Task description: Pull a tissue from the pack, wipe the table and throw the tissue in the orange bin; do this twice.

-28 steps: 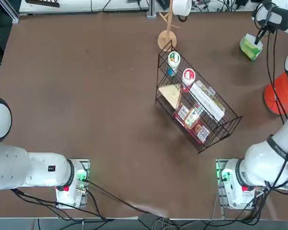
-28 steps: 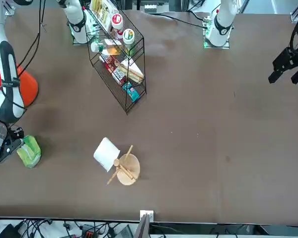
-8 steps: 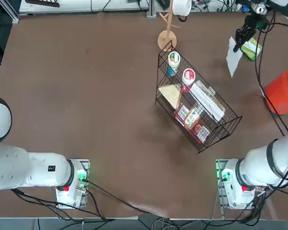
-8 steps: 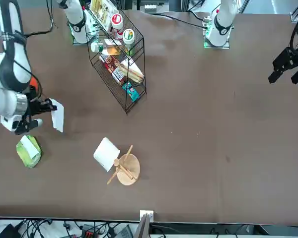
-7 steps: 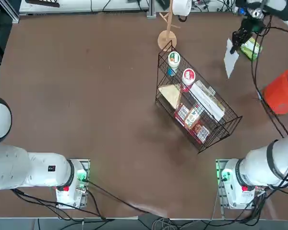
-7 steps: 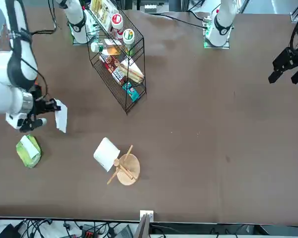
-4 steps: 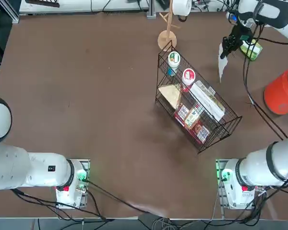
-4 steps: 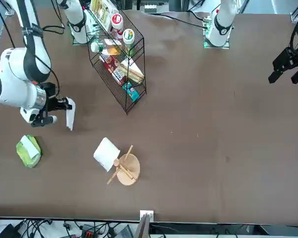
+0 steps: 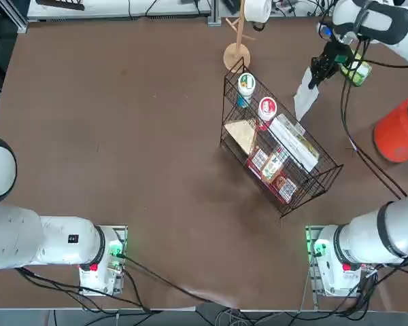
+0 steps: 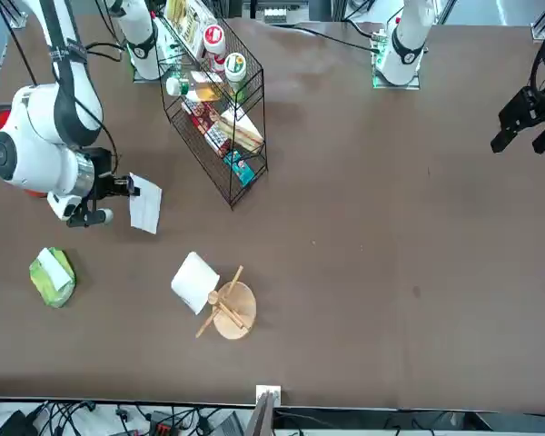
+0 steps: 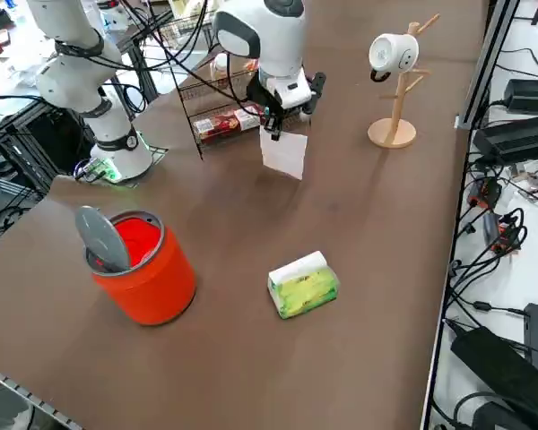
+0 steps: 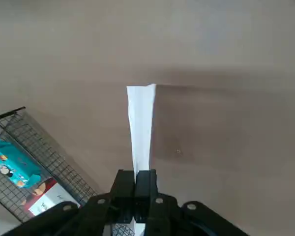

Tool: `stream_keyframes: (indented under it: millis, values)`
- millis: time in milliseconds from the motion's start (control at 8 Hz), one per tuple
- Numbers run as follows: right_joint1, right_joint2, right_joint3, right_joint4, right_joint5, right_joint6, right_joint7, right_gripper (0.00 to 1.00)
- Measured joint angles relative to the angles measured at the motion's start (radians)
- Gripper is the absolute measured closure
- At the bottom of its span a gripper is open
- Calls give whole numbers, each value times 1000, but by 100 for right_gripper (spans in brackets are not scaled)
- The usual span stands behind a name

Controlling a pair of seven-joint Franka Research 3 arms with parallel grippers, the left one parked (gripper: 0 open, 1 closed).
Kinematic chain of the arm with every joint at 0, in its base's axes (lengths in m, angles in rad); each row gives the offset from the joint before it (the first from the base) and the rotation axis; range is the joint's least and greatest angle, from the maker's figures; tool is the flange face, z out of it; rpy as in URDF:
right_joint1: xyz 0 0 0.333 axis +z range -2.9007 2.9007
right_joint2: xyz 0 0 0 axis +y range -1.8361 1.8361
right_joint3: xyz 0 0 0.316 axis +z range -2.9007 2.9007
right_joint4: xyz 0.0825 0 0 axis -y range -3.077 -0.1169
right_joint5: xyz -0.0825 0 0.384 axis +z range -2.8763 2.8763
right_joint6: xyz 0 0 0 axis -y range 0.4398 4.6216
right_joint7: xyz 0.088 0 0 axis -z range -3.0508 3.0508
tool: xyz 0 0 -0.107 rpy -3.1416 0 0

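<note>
Top view, left to right: one black wire basket [image 9: 341,165] at centre; one thin white paper tissue [image 9: 304,96], upper right, pinched between the right gripper's [image 12: 137,173] fingers; one soft green packet [image 9: 360,73]; one orange-red bucket [image 9: 394,136], right edge. For wiping, tissue should be lowered flat, swept clear of basket.

A black wire-mesh basket [image 12: 51,155] stands to the left of the claw [image 12: 145,174] and nearer the arm bases. It holds a red-and-white round-lidded container [image 9: 267,109], a green-and-white round-lidded container [image 9: 247,84], a glossy turquoise packet [image 10: 241,170] and red printed packages [image 9: 285,187].

Also left of the claw, but farther from the bases, is a pale wooden peg stand [image 11: 392,133] with a round foot; a white cylindrical mug [image 11: 394,54] hangs on it. Well beyond the claw, past the far edge, lie black rectangular boxes [image 11: 518,139] and tangled black cables [image 11: 471,269].
</note>
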Motion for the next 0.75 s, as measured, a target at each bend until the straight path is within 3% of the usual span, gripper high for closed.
stream_keyframes:
  millis: [750]
  values:
    - [30,31,0,-138,-27,177,0,98]
